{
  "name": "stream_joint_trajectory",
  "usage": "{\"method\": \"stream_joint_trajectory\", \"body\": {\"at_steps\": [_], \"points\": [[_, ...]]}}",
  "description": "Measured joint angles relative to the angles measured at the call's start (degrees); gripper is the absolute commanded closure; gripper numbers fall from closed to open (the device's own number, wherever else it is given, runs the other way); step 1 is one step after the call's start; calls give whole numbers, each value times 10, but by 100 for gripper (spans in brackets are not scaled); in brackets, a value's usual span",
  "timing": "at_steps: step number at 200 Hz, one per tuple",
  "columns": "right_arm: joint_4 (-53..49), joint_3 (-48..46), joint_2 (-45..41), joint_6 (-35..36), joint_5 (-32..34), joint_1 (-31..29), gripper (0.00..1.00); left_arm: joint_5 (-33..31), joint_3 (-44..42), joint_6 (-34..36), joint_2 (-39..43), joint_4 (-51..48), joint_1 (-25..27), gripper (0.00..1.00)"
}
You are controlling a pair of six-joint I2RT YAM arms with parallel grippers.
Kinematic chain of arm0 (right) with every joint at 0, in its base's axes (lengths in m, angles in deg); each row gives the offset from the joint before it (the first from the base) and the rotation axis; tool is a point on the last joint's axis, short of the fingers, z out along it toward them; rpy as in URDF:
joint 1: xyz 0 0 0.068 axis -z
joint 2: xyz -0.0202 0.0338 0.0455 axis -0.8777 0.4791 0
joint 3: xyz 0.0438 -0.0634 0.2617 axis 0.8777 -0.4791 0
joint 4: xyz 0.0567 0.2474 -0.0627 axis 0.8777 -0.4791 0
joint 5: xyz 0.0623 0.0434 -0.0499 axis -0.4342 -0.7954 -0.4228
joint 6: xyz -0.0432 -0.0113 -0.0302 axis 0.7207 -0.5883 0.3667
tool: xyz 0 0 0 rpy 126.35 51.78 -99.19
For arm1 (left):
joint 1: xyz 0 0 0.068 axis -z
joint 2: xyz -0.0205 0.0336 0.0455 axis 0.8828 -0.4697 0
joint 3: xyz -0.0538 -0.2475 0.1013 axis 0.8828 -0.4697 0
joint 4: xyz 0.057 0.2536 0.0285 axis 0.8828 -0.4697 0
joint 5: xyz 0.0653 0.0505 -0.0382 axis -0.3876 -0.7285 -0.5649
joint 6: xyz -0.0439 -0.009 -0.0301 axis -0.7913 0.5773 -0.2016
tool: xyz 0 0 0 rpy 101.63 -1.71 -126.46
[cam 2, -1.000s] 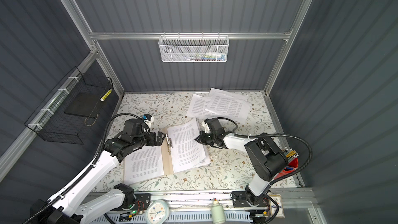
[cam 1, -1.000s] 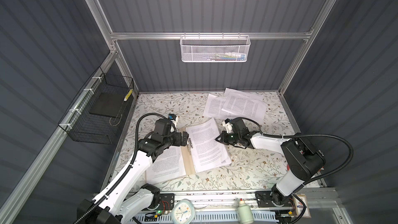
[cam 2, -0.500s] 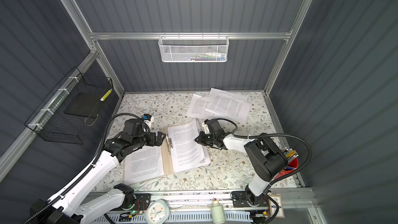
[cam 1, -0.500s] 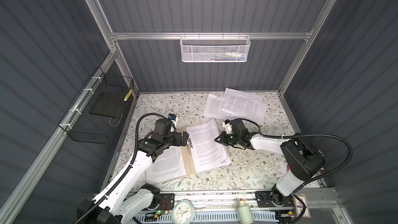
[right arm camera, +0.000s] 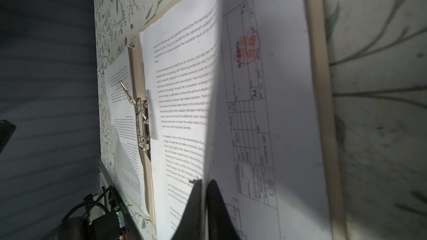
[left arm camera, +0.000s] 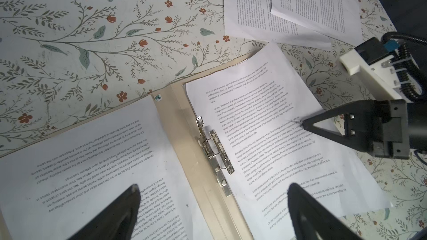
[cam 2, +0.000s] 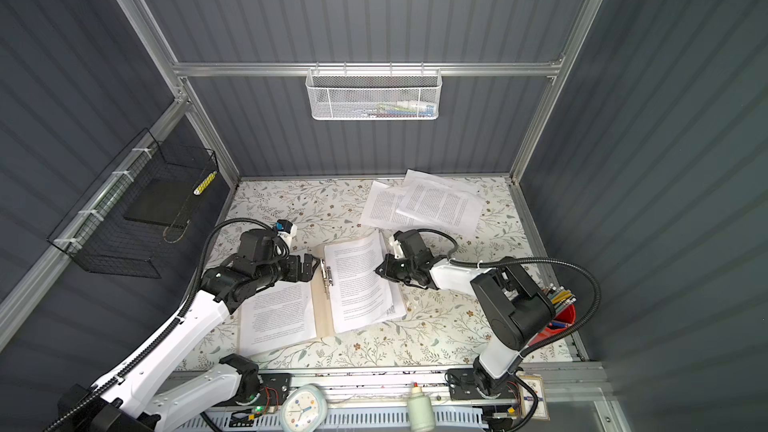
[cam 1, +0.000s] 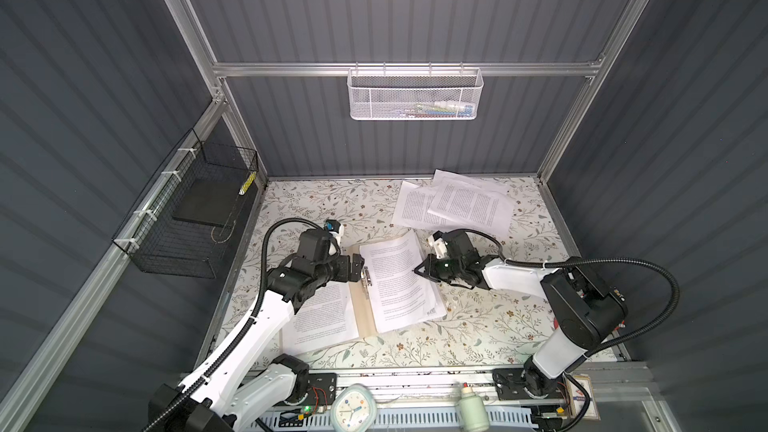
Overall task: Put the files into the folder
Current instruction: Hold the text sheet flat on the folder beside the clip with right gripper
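The folder (left arm camera: 175, 116) is matt tan card with a shiny metal clip (left arm camera: 215, 148); the files (left arm camera: 265, 135) are thin matt white paper; the fingers (left arm camera: 115, 215) look matt black plastic.

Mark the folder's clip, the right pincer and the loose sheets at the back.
clip (left arm camera: 213, 145): left wrist view, its metal lever.
right pincer (cam 1: 417, 271): a top view, tips at edge of top sheet (cam 1: 399, 284).
loose sheets (cam 1: 469, 205): a top view, uppermost sheet's print.

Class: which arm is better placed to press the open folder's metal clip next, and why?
Probably left: the left end effector, open, hangs over the silver metal clip of the tan cardboard folder; the right end effector pinches a white printed sheet.
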Motion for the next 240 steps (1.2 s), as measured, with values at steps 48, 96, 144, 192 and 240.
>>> {"method": "stream_joint_trajectory", "body": {"at_steps": [48, 96, 144, 192, 240], "points": [[-1, 0, 0, 1, 9, 0, 55, 0, 0, 0, 0, 0, 0, 0], [-18, 1, 0, 3, 23, 0, 49, 0, 0, 0, 0, 0, 0, 0], [-22, 8, 9, 3, 32, -1, 50, 0, 0, 0, -1, 0, 0, 0], [-23, 9, 21, 0, 33, -3, 50, 2, 0, 0, -3, 0, 0, 0], [-23, 11, 22, -1, 42, -3, 36, 4, 0, 0, -9, 0, 0, 0]]}}
